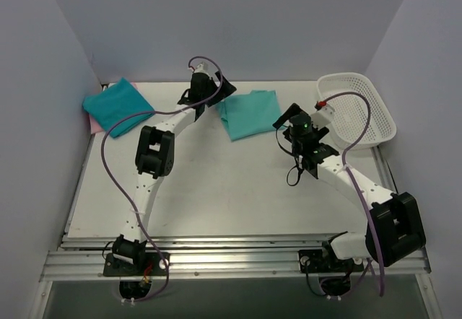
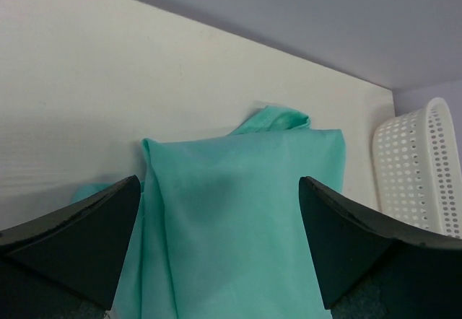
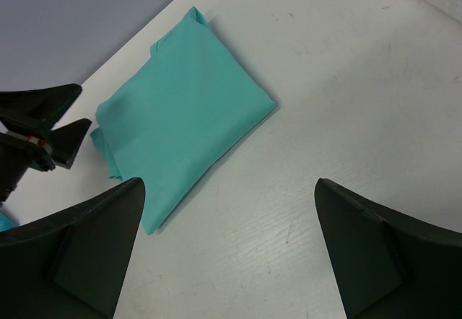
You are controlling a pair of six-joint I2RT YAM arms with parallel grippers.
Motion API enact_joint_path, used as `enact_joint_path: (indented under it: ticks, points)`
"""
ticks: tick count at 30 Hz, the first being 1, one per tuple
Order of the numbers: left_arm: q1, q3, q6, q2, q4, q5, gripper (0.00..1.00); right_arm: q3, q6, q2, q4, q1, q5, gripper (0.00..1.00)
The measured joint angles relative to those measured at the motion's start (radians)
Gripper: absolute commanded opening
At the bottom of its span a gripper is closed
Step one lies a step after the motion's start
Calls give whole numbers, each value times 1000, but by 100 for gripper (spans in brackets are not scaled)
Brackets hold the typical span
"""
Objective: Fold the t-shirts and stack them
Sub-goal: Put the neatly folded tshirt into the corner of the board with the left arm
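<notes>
**Left fingers** (image 2: pixel 79 236): spread wide and released, with nothing between them. They stand at the left edge of a folded teal t-shirt (image 2: pixel 238 218). In the left wrist view its cloth fills the gap between the two black tips. Whether either tip touches the cloth cannot be told.

**Right fingers** (image 3: pixel 79 247): also spread wide and released, holding nothing. They hang over bare bench (image 1: pixel 231 189), just to the right of the same shirt and apart from it.

**Folded teal t-shirt**: lies flat on the far middle of the bench, close to the back wall and between the two sets of fingers. The right wrist view shows it as a tidy rectangle. Its top face is smooth, and layered edges show at the end nearest the left fingers.

**White mesh basket** (image 1: pixel 382 120): sits at the far right corner of the bench, to the right of the folded shirt and not touching it. Its perforated wall also shows at the right edge of the left wrist view.

**Bluer teal t-shirt** (image 1: pixel 117 104): folded, at the far left corner of the bench, well apart from the first shirt. It rests on a pink t-shirt (image 1: pixel 92 124), of which only a narrow strip shows along its left side.

**Arms**: both reach from their bases at the near edge toward the far side of the bench. A purple cable (image 1: pixel 108 160) loops beside the left arm.
</notes>
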Motion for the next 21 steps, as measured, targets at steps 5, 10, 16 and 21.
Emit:
enact_joint_path:
  ticks: [5, 10, 16, 21]
  points:
    - [-6, 62, 1, 83, -46, -2, 100, -8, -1, -43, 0, 0, 2, 100]
    - [-13, 131, 0, 118, -55, -4, 100, -14, -4, -72, 0, 0, 2, 100]
    - [-33, 192, -2, 171, -62, -6, 84, -20, -8, -85, 0, -1, 6, 100]
    - [-50, 206, -6, 184, -69, -8, 64, -26, -8, -85, 0, -2, 8, 100]
